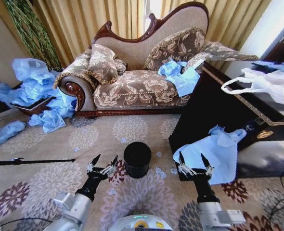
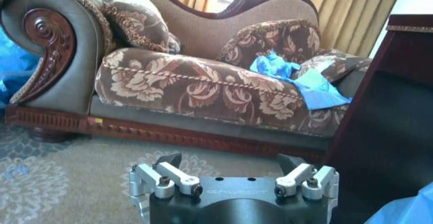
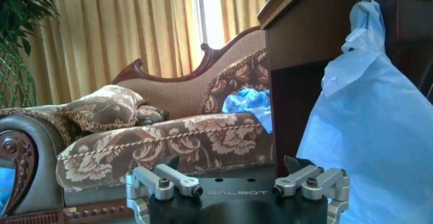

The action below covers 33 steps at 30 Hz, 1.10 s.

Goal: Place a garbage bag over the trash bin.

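- On the patterned carpet in front of the sofa, the trash bin stands upright between the two arms. I think it was put there so that both can reach its rim. It is small, black and smooth, with a round open top, and no bag is over it.
- Against the dark cabinet, the garbage bag hangs flat from a knob near the top edge. Probably it is hung so that it can be taken easily. It is thin, light blue and a little crinkled, clearly larger than the bin.
- The right gripper is held low, just before the lower part of this bag. Its fingers are spread wide and hold nothing.
- The left gripper waits just beside the bin, on its left. Its fingers are also wide apart and empty.
- More blue bags lie crumpled on the sofa seat.
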Motion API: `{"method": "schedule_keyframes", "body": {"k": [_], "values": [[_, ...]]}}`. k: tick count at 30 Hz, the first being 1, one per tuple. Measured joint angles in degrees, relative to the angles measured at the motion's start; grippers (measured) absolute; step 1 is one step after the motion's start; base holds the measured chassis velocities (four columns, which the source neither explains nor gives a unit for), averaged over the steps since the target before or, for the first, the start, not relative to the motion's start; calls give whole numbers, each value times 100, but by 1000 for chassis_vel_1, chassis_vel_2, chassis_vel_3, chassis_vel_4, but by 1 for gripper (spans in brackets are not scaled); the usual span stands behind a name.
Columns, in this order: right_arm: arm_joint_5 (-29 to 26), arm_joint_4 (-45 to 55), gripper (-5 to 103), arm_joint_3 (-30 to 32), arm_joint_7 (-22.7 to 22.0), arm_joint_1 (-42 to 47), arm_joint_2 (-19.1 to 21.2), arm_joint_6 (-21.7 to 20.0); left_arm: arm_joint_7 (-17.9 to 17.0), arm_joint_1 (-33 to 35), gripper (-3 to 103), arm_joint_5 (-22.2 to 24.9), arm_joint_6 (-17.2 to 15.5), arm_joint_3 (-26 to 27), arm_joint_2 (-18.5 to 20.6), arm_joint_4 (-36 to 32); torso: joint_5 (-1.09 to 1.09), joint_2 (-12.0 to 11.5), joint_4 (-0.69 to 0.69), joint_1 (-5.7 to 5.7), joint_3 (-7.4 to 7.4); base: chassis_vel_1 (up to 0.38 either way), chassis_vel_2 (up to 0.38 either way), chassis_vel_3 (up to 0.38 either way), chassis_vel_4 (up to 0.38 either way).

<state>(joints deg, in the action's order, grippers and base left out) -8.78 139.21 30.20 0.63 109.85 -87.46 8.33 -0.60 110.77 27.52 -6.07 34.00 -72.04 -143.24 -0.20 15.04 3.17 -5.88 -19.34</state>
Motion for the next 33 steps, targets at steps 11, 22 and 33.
{"method": "schedule_keyframes", "body": {"k": [11,22,33], "values": [[33,-44,100,-7,1,-51,-13,10,-12,-74,97,-64,21,-110,-38,0,0,0,0,0,0,0,0,0,0],[40,-78,100,-46,-50,-66,-8,-2,-39,-30,97,-137,69,-108,-176,1,0,0,0,0,0,0,0,0,0],[206,-258,100,44,-208,13,-7,101,-240,-385,97,254,25,-55,53,2,-1,0,2,0,0,0,0,0,0]]}}
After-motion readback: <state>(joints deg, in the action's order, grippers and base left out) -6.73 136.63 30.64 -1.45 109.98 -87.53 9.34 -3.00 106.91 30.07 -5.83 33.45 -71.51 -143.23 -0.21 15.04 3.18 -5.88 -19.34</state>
